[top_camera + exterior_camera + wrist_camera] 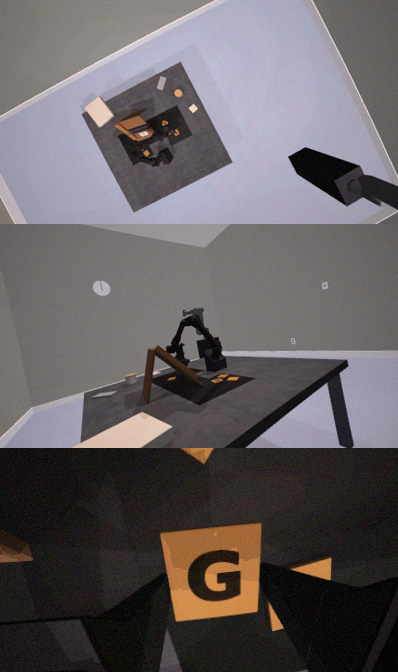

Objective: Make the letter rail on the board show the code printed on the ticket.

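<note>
My gripper (213,575) is shut on an orange tile marked G (215,590), face to the camera; in the top view the gripper (170,130) is over the mat beside the board. Its height is hard to tell. The sloped wooden board (130,122) (177,366) carries a dark rail (140,129), where no orange tile shows, and a white ticket (143,134), too small to read. Loose tiles (165,123) (176,132) lie near the gripper. Another tile (146,152) lies near the arm's base; the exterior view shows several tiles (232,378) (217,381) there.
The tiles lie on a black mat (177,113) (199,399). A pale box (99,112) (134,429) stands behind the board. An orange-topped cup (178,93) (130,379), a grey slab (161,83) (104,394) and a small pale square (193,108) are near the counter's edges.
</note>
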Controlling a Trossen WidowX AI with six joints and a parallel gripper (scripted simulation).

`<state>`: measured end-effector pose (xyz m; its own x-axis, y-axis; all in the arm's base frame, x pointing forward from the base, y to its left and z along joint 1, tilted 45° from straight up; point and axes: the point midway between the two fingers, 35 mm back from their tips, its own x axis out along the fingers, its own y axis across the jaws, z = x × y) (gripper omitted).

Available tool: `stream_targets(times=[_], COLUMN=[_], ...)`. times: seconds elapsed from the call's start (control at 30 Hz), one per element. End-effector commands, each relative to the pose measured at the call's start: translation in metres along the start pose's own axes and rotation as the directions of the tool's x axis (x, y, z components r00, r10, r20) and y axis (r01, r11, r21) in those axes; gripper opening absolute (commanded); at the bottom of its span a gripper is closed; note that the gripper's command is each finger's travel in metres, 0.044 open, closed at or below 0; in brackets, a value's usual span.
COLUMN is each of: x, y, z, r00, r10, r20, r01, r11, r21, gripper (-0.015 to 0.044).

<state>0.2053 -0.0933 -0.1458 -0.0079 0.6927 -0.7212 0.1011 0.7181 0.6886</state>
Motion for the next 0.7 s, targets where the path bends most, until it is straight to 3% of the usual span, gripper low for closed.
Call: stream_targets(times=[0.0, 0.3, 0.67], x=[-0.003, -0.003, -0.035], y=[0.0, 0.0, -0.003], z=[0.001, 0.003, 0.054], r00=[1.0, 1.0, 0.931], r10=[-0.006, -0.009, -0.104], r20=[0.002, 0.02, 0.35], r01=[0.006, 0.008, 0.078], r11=[1.0, 1.0, 0.993], r21=[-0.007, 0.006, 0.089], gripper=[0.0, 0.0, 0.0])
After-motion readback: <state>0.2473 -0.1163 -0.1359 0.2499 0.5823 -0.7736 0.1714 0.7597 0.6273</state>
